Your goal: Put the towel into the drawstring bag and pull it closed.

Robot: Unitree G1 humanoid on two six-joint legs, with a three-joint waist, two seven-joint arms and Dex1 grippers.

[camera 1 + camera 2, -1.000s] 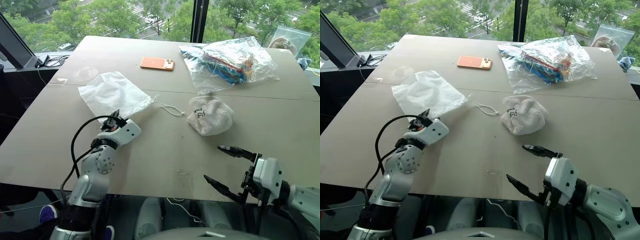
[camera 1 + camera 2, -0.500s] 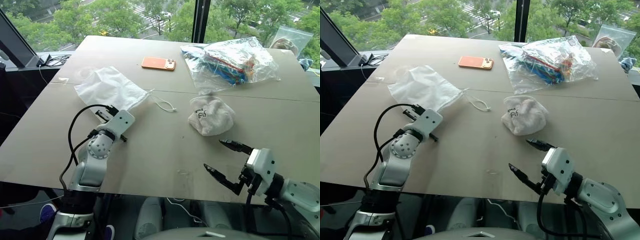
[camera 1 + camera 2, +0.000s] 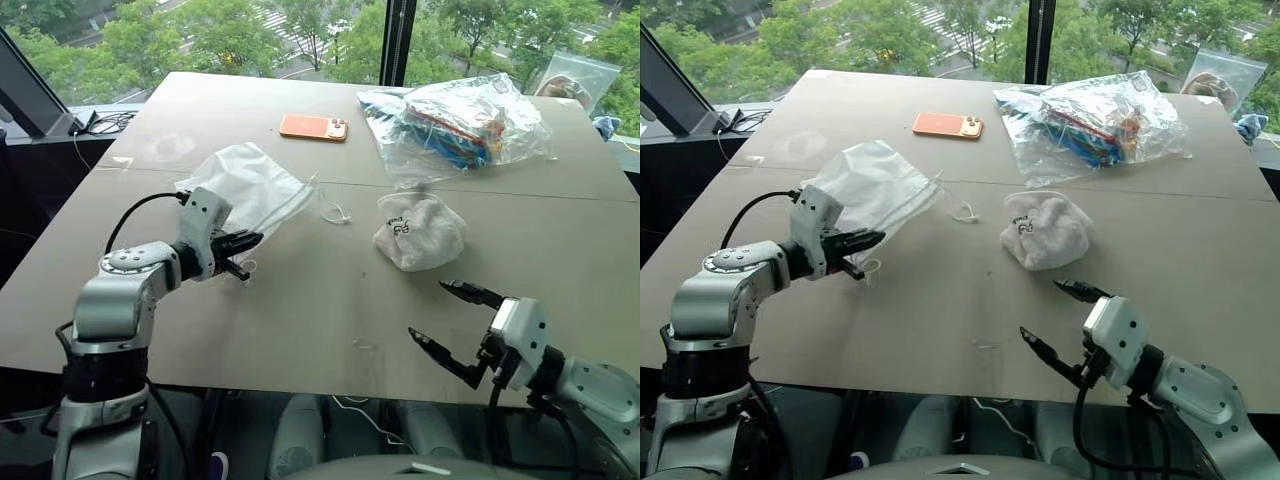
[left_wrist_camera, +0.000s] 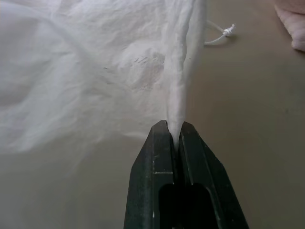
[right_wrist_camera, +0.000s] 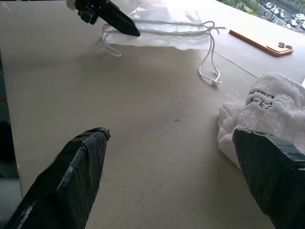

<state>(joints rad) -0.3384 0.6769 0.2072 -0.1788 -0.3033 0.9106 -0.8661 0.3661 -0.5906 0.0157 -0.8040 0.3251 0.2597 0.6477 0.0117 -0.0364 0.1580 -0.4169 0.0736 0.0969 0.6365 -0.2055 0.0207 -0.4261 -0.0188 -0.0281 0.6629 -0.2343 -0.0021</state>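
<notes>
A wide tan surface [image 3: 300, 300] carries the drawstring bag [image 3: 250, 185] at its left, its cord [image 3: 335, 213] trailing beside it. The towel [image 3: 420, 230] lies near the middle, an orange phone [image 3: 314, 127] and a clear plastic bag [image 3: 460, 125] farther back.

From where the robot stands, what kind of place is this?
Probably an upper-floor office or lab: a plain table stands by large windows over treetops and a street, with a phone and charger cables nearby.
</notes>
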